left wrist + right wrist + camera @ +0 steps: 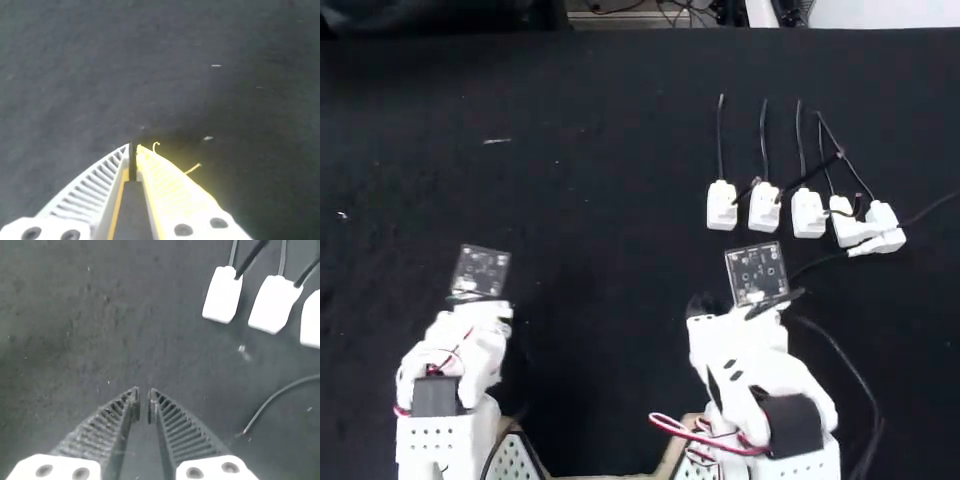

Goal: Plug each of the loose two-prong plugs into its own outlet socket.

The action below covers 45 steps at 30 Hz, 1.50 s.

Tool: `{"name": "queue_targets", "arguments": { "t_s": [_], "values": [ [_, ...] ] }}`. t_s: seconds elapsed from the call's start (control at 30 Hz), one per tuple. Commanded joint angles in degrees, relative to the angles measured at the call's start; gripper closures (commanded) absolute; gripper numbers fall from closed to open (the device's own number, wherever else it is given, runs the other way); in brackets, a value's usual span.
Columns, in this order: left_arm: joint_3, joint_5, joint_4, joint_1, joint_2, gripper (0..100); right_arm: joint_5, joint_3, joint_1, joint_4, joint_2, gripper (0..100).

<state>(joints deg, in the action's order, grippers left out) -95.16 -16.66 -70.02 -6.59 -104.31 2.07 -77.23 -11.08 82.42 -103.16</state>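
Note:
Three white plug blocks [721, 205] [764, 207] [808, 212] lie in a row on the black table at the right, each with a thin black cord running to the far side. To their right is a cluster of more white pieces [865, 225]; I cannot tell plugs from sockets there. The right arm [750, 370] sits at the near edge just short of the row. My right gripper [143, 395] hangs shut over bare cloth, with two of the blocks [222, 295] [274, 304] ahead of it. The left arm [455, 360] is at the near left, its gripper [134, 148] shut on nothing.
A loose black cable [840, 360] curves along the right arm's side and passes close to the right gripper [275, 400]. The black table [570, 180] is bare across its left and middle. Behind its far edge lie cables and equipment.

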Motion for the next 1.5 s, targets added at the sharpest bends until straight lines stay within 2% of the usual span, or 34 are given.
{"name": "queue_targets", "arguments": {
  "t_s": [0.0,0.13,0.2,0.5,0.6,0.7,0.97,1.47],
  "values": [
    [1.10,1.23,1.32,4.26,-0.26,97,1.41,-3.12,-0.35,-3.43,-4.35,97.6],
    [-0.66,12.40,2.90,5.93,-0.26,97,1.32,-8.57,-0.35,-5.80,-4.35,97.6],
    [-0.92,14.24,3.16,4.62,-0.26,97,1.67,-10.24,-0.35,-7.03,-4.35,97.6],
    [-2.15,14.51,5.19,1.19,0.09,97,1.67,-17.10,-0.35,-8.09,-4.35,97.6],
    [-2.15,14.59,1.32,1.27,-0.09,97,1.67,-19.38,-0.26,-8.18,-4.35,97.6],
    [-2.15,14.68,-2.99,4.53,-0.18,97,1.58,-19.30,-0.26,-8.18,-4.35,97.6],
    [-2.15,14.68,-2.90,2.24,0.00,97,1.32,-19.30,-0.35,-8.18,-4.35,98.0],
    [-2.15,14.68,-2.99,1.98,-0.18,97,1.32,-19.30,-0.26,-8.09,-4.35,98.0]
  ]
}}
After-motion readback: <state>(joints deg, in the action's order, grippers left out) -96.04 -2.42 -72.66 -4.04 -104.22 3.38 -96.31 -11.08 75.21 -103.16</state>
